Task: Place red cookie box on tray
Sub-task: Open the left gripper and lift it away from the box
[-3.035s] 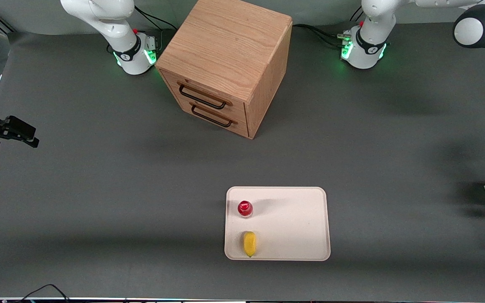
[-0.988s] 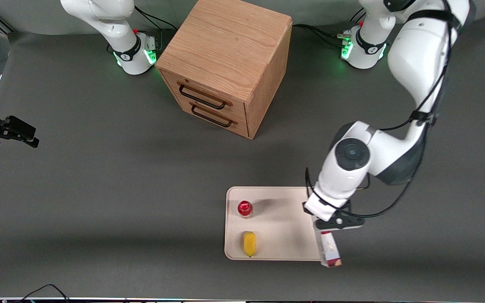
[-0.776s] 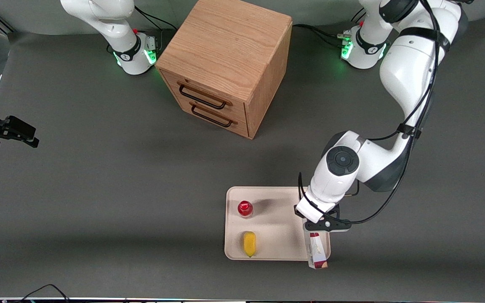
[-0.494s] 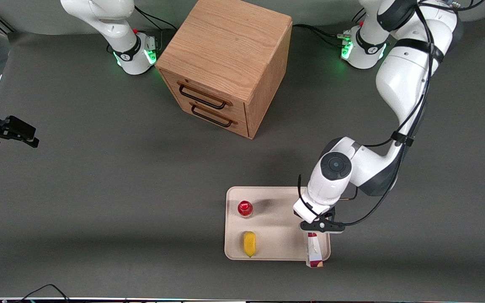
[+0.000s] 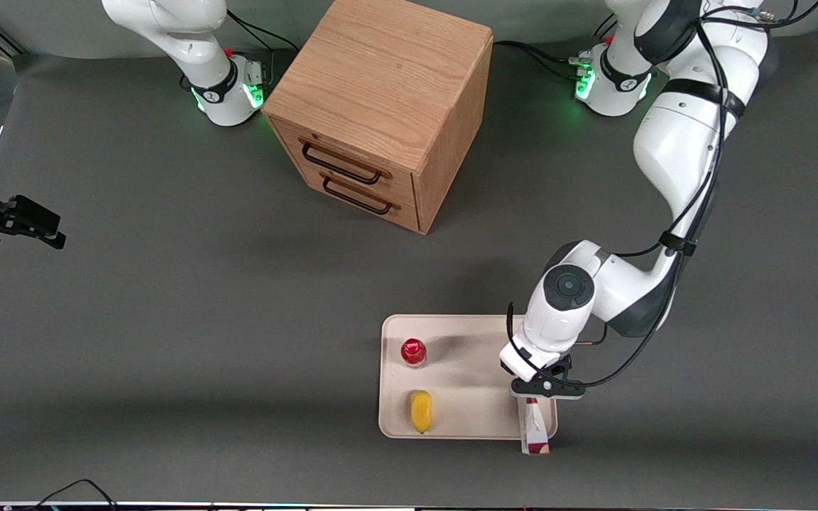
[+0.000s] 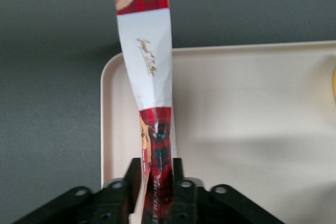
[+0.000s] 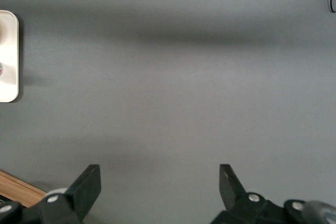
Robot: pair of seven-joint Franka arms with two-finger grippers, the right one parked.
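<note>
Clamping one red cookie box, gripper over one tray corner, apparently airborne.

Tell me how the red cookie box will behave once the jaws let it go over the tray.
The red cookie box looks long, thin and probably light. The gripper clamps one end, and it shows no sag, so likely stiff. Its free end overhangs the tray rim, so released here it may tip onto its broad face or off the edge.

Red cookie box roughly level in tool, over cream tray corner
</note>
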